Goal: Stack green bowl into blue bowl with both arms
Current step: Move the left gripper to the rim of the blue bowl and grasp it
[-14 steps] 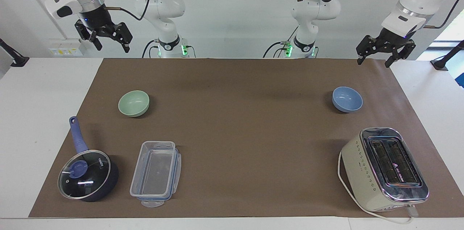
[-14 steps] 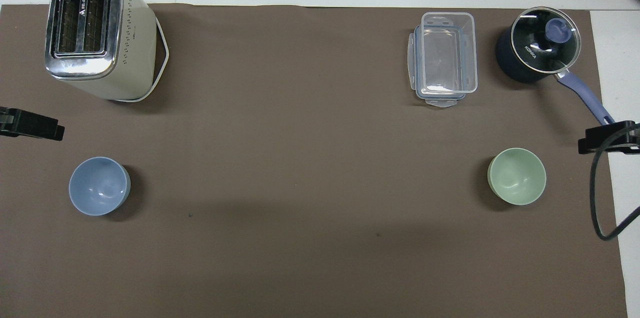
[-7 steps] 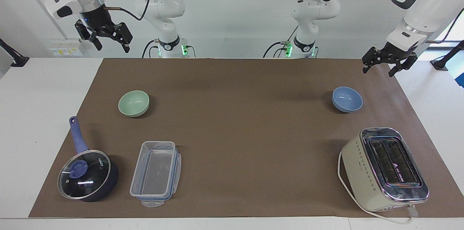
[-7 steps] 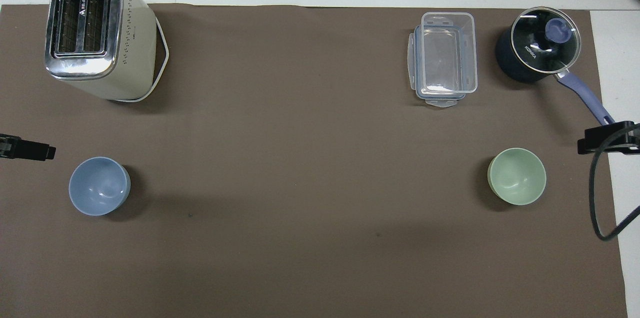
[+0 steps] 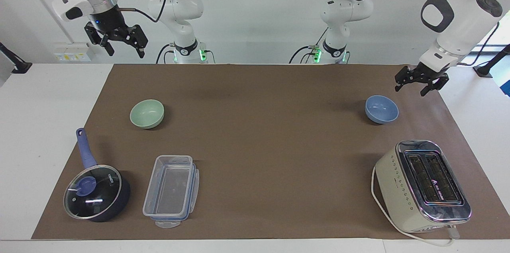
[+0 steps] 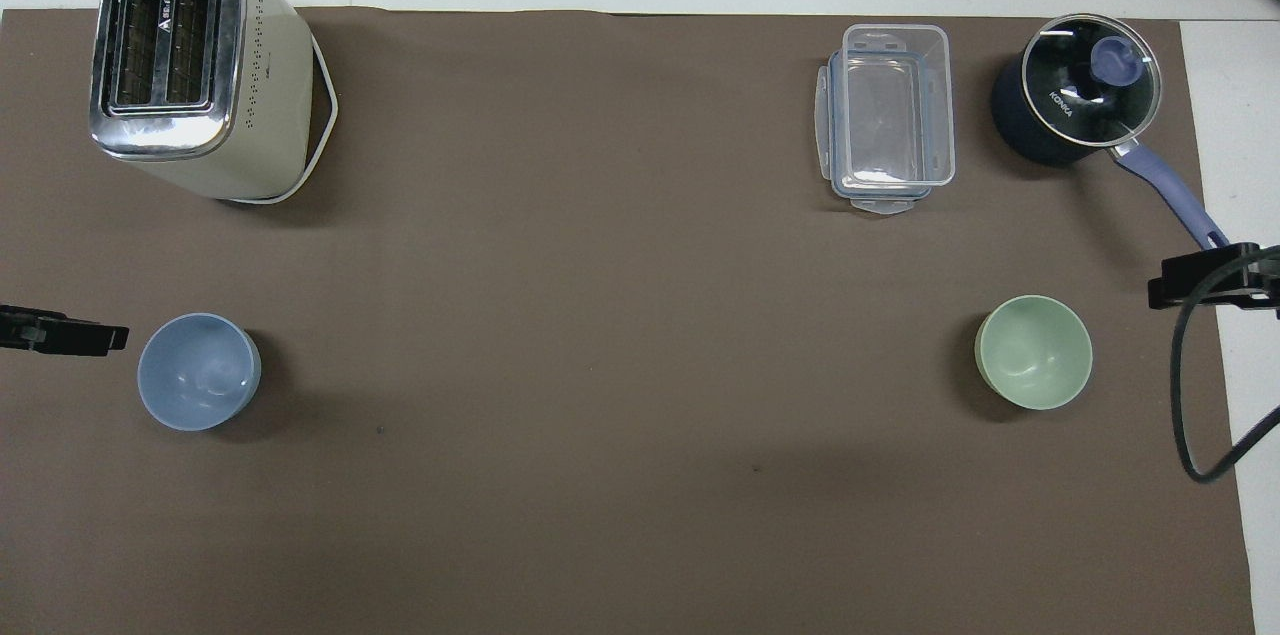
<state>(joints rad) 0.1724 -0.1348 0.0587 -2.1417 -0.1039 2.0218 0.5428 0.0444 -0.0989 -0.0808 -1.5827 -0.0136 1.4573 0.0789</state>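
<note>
the green bowl [image 5: 147, 113] is seen upright and empty on the brown mat [image 5: 263, 141] toward the right arm's end of the worktop [image 5: 44, 133], a small round matte bowl of plain pale mint. the blue bowl [image 5: 381, 109], same size and shape, matte periwinkle, is seen upright and empty toward the left arm's end, well apart from the green one.

in the overhead view, a clear rectangular plastic container [image 6: 888, 118] with blue clips is found at about 11 o'clock from the green bowl, nothing in it. just beside it, at 3 o'clock, a dark blue saucepan [image 6: 1075, 103] is closed by a round glass lid. a cream toaster [image 6: 190, 65] with a chrome top is placed at 12 o'clock from the blue bowl, both slots empty.

the left gripper [image 5: 416, 85] is held well above the table, short of the blue bowl, not touching it, fingers apart. the right gripper [image 5: 123, 46] is held high near the mat's edge, fingers spread, nothing between them.
</note>
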